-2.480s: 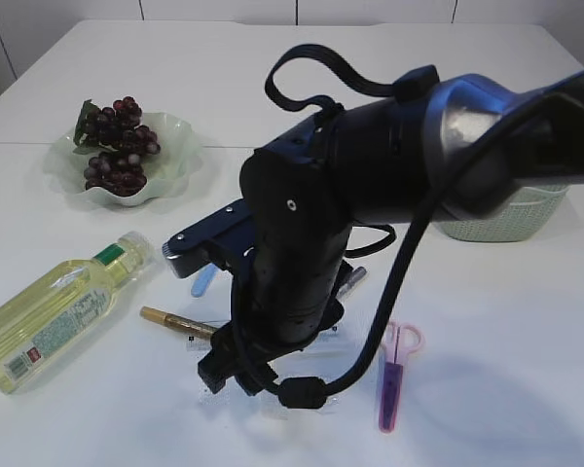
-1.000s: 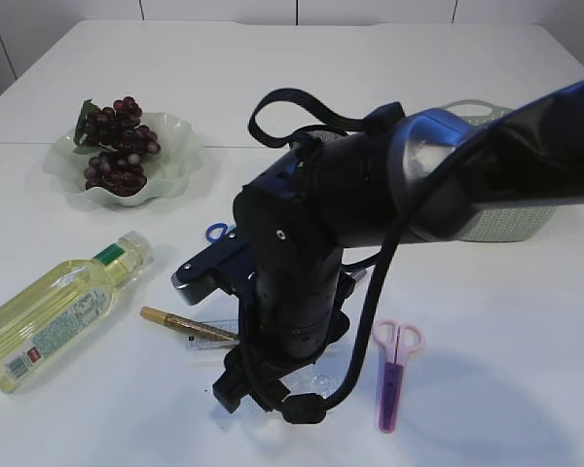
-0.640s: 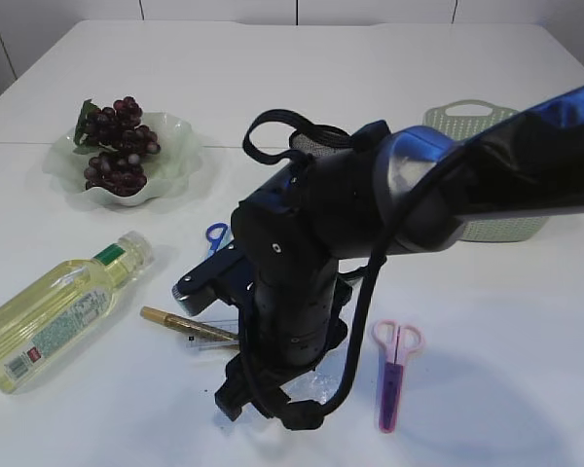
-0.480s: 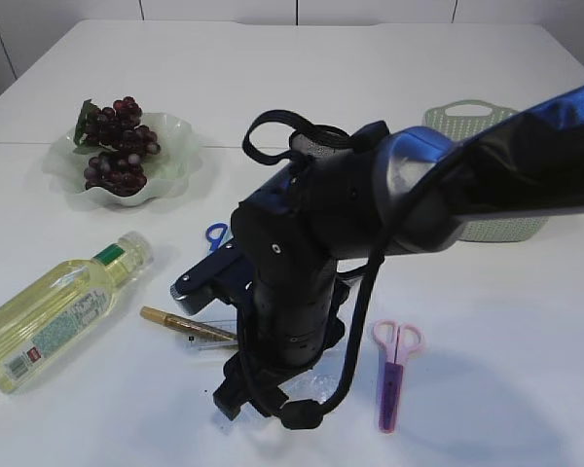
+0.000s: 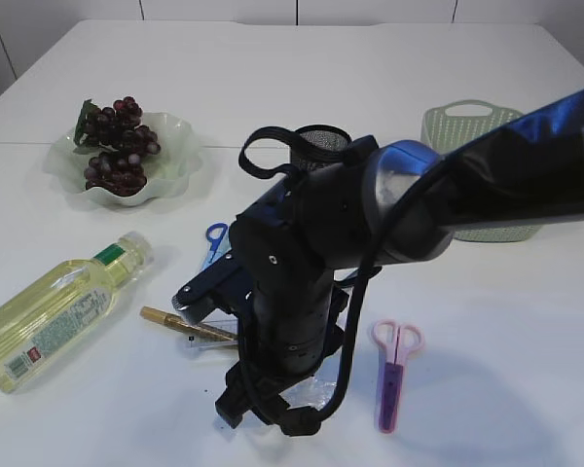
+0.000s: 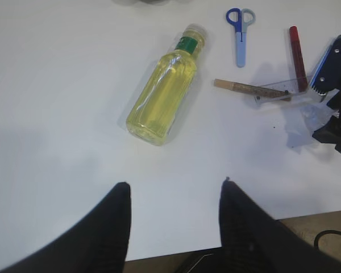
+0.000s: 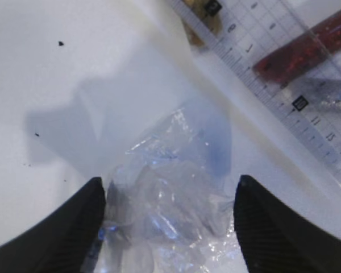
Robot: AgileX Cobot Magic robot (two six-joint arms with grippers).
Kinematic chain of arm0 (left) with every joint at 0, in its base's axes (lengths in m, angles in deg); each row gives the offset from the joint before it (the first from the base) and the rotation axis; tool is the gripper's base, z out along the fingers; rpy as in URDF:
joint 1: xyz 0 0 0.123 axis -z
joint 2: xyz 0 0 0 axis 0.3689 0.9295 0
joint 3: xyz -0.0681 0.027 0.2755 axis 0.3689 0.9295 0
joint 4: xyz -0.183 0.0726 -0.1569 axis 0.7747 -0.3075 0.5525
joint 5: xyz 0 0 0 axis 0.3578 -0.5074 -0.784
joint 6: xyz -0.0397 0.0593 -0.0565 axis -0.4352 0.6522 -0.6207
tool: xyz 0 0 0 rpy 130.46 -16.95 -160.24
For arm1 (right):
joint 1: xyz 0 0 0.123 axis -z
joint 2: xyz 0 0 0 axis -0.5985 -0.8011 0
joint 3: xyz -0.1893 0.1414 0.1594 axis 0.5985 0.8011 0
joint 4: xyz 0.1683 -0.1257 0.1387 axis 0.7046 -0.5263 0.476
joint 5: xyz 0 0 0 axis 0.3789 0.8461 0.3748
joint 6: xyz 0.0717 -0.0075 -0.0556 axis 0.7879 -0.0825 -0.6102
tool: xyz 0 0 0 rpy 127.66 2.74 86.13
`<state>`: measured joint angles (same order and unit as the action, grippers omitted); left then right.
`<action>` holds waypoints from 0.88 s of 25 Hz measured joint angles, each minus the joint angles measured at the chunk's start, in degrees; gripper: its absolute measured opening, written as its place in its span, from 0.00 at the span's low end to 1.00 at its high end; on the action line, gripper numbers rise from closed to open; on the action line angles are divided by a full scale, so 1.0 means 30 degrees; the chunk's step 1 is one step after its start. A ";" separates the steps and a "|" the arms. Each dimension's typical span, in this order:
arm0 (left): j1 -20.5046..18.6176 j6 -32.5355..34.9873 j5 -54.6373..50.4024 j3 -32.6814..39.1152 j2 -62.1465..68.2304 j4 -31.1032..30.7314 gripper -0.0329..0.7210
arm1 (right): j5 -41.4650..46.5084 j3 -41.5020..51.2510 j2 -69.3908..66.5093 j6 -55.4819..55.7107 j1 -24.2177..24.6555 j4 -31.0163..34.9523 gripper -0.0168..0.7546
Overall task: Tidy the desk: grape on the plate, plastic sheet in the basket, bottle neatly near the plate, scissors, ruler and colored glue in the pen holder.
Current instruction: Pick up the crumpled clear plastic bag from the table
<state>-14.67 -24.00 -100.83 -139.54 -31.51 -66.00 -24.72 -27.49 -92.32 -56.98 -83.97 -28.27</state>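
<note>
Thing to be picked up: the crumpled clear plastic sheet (image 7: 170,216), lying flat on the white table (image 5: 487,370).
Where it lies: right under the right gripper (image 7: 169,227), between the two black fingers (image 7: 85,219), in the right wrist view.
Right gripper: held wide open; nothing is gripped yet.
Nearer arm: the right one; it is set low over the sheet.
Left gripper (image 6: 173,227): half open and empty, held high and well apart from the sheet.
Close by: the clear plastic ruler (image 7: 284,96) and the red glitter glue tube (image 7: 307,45), just beside the sheet.
Where the sheet must go: the pale green plastic basket (image 5: 477,136), far off to the right.
Next move, as judged: straight down, then the fingers are closed.
</note>
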 joint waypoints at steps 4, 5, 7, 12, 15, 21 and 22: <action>0.0000 0.0000 0.0000 0.0000 0.0000 0.0000 0.54 | 0.0000 0.0000 0.0000 -0.0032 0.0000 0.0000 0.69; 0.0000 0.0000 0.0000 0.0000 0.0000 0.0000 0.54 | -0.0033 -0.0028 -0.0027 -0.0032 0.0000 0.0000 0.65; 0.0000 0.0000 0.0000 0.0000 0.0000 0.0000 0.54 | -0.0146 -0.0028 -0.0027 -0.0032 0.0000 0.0000 0.56; 0.0000 0.0000 0.0000 0.0000 0.0000 0.0000 0.54 | -0.0321 -0.0028 -0.0027 -0.0032 0.0000 -0.0029 0.31; 0.0000 0.0000 0.0000 0.0000 0.0000 0.0000 0.54 | -0.0321 -0.0028 -0.0027 -0.0032 0.0000 -0.0029 0.22; 0.0000 0.0000 0.0000 0.0000 0.0000 0.0000 0.54 | 0.0363 -0.0071 -0.0027 -0.0032 0.0000 -0.0042 0.19; 0.0000 0.0000 0.0000 0.0000 0.0000 0.0000 0.54 | 0.0619 -0.0109 -0.0027 -0.0032 0.0000 -0.0006 0.19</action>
<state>-14.67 -24.00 -100.83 -139.54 -31.51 -66.00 -22.86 -27.82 -92.40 -57.07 -83.97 -28.28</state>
